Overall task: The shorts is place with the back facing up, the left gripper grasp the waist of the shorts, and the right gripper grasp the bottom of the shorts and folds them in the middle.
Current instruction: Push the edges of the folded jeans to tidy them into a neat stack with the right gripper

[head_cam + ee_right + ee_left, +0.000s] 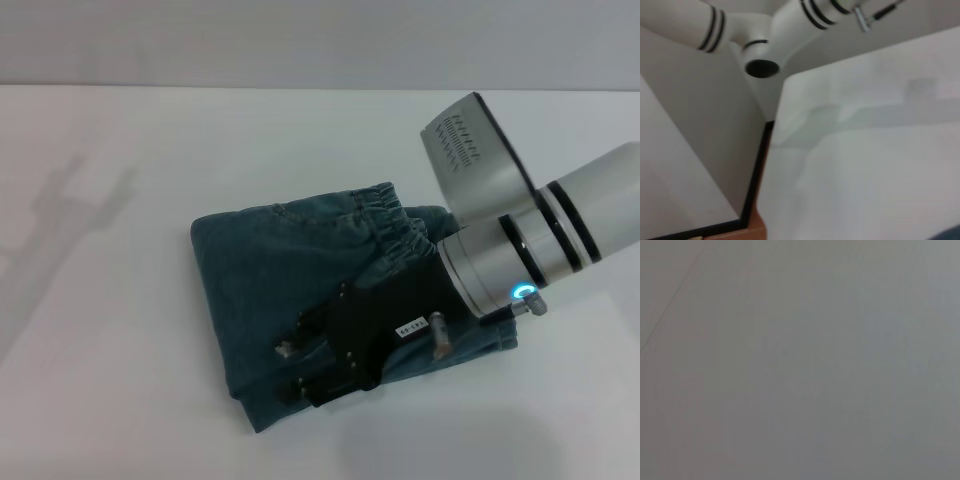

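While the right gripper (300, 372) — black, angular, whether parted or pinched I cannot tell — is hovering low over the faded blue-green denim shorts (290, 290), they are lying folded beneath it, ruffled waistband (395, 225) just beyond, seemingly doubled over.

White table (120, 350) lies bare left of the shorts (270, 290); right gripper (320, 365) and arm cover their right side.
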